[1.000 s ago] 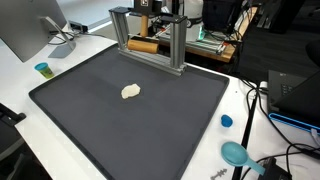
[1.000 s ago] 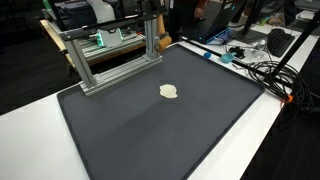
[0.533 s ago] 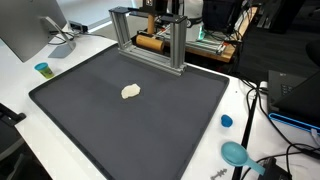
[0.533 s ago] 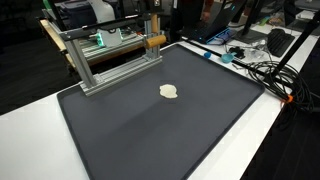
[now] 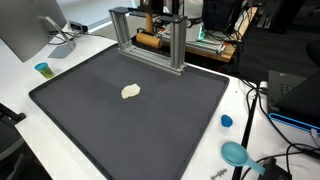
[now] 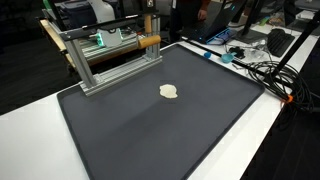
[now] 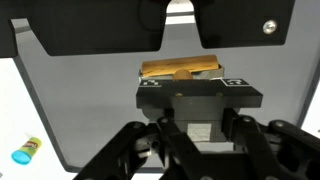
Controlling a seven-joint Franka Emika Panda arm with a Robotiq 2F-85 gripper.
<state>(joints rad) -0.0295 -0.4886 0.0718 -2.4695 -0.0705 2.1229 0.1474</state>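
My gripper [image 7: 188, 108] hangs in front of the metal frame [image 5: 180, 50] at the back of the table and is shut on a dark block with marker tags [image 7: 200, 97] that carries a wooden cylinder [image 7: 180, 70]. The cylinder shows in both exterior views [image 5: 148, 41] [image 6: 149, 42], level and in front of the frame. A small pale dough-like lump [image 5: 130, 91] [image 6: 169, 91] lies alone on the black mat [image 5: 120, 135] [image 6: 160, 135], roughly below the gripper.
The metal frame [image 6: 110, 62] stands along the mat's back edge. A monitor [image 5: 30, 25] and a small blue cup [image 5: 42, 69] are at one side. A blue cap [image 5: 226, 121], a blue scoop [image 5: 235, 153] and cables [image 6: 255, 65] lie at the other.
The wooden cylinder has shifted slightly sideways with the gripper. The lump has not moved.
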